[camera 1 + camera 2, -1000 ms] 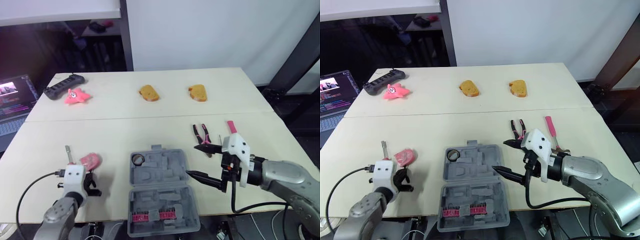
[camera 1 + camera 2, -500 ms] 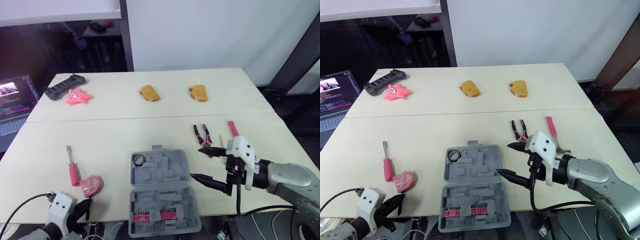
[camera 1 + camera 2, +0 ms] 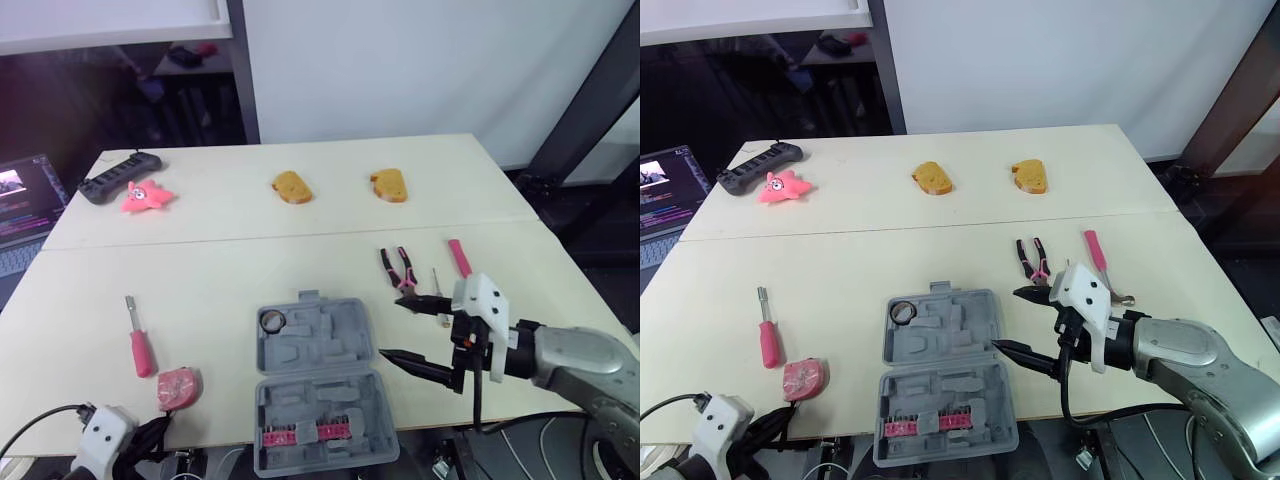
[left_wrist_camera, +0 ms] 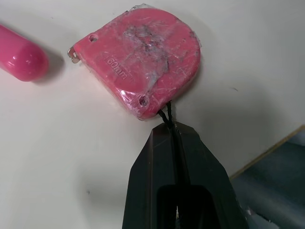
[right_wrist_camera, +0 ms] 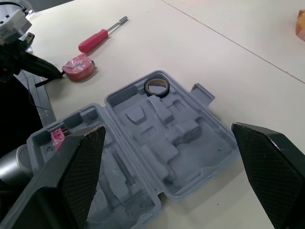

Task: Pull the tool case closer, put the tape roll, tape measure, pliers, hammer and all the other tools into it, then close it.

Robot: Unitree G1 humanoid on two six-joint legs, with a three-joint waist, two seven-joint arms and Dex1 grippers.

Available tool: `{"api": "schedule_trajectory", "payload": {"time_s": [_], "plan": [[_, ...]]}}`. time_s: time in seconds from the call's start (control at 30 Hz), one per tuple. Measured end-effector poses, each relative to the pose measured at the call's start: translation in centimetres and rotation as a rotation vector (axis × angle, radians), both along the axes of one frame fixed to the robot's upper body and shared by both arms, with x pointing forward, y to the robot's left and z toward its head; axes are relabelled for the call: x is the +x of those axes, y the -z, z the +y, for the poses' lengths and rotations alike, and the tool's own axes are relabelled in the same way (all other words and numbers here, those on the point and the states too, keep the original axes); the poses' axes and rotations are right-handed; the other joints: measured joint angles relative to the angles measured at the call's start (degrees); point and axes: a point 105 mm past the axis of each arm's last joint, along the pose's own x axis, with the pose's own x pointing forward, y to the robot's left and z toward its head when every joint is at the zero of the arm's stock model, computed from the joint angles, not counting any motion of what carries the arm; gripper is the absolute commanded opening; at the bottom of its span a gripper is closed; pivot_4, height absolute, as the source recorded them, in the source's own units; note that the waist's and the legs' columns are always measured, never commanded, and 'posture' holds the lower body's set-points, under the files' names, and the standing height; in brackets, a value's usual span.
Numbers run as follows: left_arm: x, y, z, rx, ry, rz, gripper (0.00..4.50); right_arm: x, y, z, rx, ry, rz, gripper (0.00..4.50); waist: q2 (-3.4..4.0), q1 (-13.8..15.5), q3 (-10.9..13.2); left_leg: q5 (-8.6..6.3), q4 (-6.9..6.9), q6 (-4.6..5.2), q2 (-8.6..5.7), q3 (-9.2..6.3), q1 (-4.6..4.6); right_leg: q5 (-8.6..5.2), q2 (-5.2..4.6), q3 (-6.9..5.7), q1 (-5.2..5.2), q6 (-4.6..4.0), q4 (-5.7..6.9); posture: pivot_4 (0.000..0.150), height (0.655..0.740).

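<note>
Grey moulded-plastic tool case (image 3: 345, 330) lies open at the bench's (image 3: 200, 260) near edge, with the tape roll (image 3: 274, 320) sitting in a round recess. My left hand (image 4: 170, 125) is pinching the thin black cord of the pink, crinkly film-wrapped tape measure (image 4: 143, 67) near the near-left corner. My right hand (image 3: 390, 326) is spread wide just beside the case, with the pliers (image 3: 398, 268) and hammer (image 3: 458, 257) beyond it.

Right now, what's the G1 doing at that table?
It is packing tools into the open tool case, which sits near the front edge of the table. The tape roll is already in one pocket. The left gripper is shut on the black cord of the pink tape measure, which lies left of the case. The right gripper hangs wide open and empty beside the case's right side. The screwdriver, pliers and hammer lie loose on the table.
</note>
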Motion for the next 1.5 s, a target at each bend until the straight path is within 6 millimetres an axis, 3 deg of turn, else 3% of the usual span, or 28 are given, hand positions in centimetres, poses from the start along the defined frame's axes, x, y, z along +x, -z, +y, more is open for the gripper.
{"api": "schedule_trajectory", "payload": {"time_s": [0.03,0.13,0.37,0.53,0.7,0.8,0.87,1.03,1.23,1.5], "plan": [[0.0,0.0,0.0,0.0,0.005,-0.001,0.04,0.0,0.0,0.0,0.001,-0.003,-0.001,4.5,0.0,0.01,0.0,0.0,0.0,0.0,0.0,0.0,0.0,0.0,0.0,0.0,0.0,0.0,0.0,0.15,0.74],[0.1,0.1,0.3,-0.002,0.03,-0.011,0.96,-0.1,0.0,0.1,0.003,-0.01,-0.003,4.5,0.06,0.02,-0.04,0.0,-0.01,0.0,0.0,0.0,0.01,0.0,0.01,0.0,0.0,0.0,0.0,0.15,0.74],[0.1,0.4,1.9,-0.036,0.062,-0.028,4.41,-0.2,0.0,0.2,0.006,-0.019,-0.003,4.5,0.28,0.09,-0.16,0.0,-0.05,0.0,0.06,-0.05,0.03,-0.01,0.1,-0.06,-0.02,-0.03,0.03,0.15,0.74],[-0.9,-0.5,5.2,-0.033,0.095,0.0,4.47,-0.4,-0.1,0.2,-0.002,-0.061,-0.02,4.5,0.14,-0.31,-0.16,0.0,-0.08,0.0,0.18,-0.06,-0.05,0.01,0.25,-0.07,-0.17,-0.14,0.05,0.15,0.74],[-2.0,-2.8,6.8,-0.049,0.251,0.042,4.47,-0.5,-0.1,0.2,-0.008,-0.1,-0.026,4.5,-0.23,-0.04,-0.13,0.0,-0.09,0.0,0.24,-0.09,-0.14,0.02,0.28,-0.12,-0.29,-0.24,0.06,0.15,0.74],[-0.8,-5.0,9.1,0.033,0.408,0.044,4.47,-0.3,0.2,0.2,-0.017,-0.117,-0.025,4.5,-0.16,0.12,-0.13,0.0,-0.12,0.0,0.23,-0.05,-0.14,0.05,0.28,-0.12,-0.32,-0.31,0.07,0.15,0.74],[0.5,-5.8,9.6,0.072,0.483,0.037,4.47,-0.1,0.2,0.3,-0.022,-0.127,-0.035,4.5,-0.16,0.28,-0.11,0.0,-0.11,0.0,0.21,-0.04,-0.17,0.06,0.25,-0.12,-0.32,-0.31,0.06,0.15,0.74],[5.8,-6.7,6.7,0.125,0.756,0.015,4.47,0.3,-0.1,0.5,-0.041,-0.118,-0.072,4.5,-0.15,0.34,-0.07,0.0,-0.1,0.0,0.14,-0.02,-0.19,0.1,0.15,-0.09,-0.26,-0.23,0.02,0.15,0.74],[8.6,-6.3,3.0,0.121,0.918,0.056,4.47,0.1,0.0,0.7,-0.048,-0.075,-0.076,4.5,-0.19,-0.15,-0.05,-0.05,-0.11,0.1,0.17,-0.02,-0.16,0.21,0.29,-0.03,-0.38,-0.03,0.17,0.15,0.74],[10.4,-6.1,-0.1,0.21,0.989,0.135,4.47,-0.7,0.2,0.9,-0.052,-0.024,-0.077,4.5,-0.22,0.0,-0.04,-0.05,-0.1,0.1,0.19,-0.03,-0.17,0.21,0.31,-0.01,-0.35,-0.01,0.17,0.15,0.74]]}}
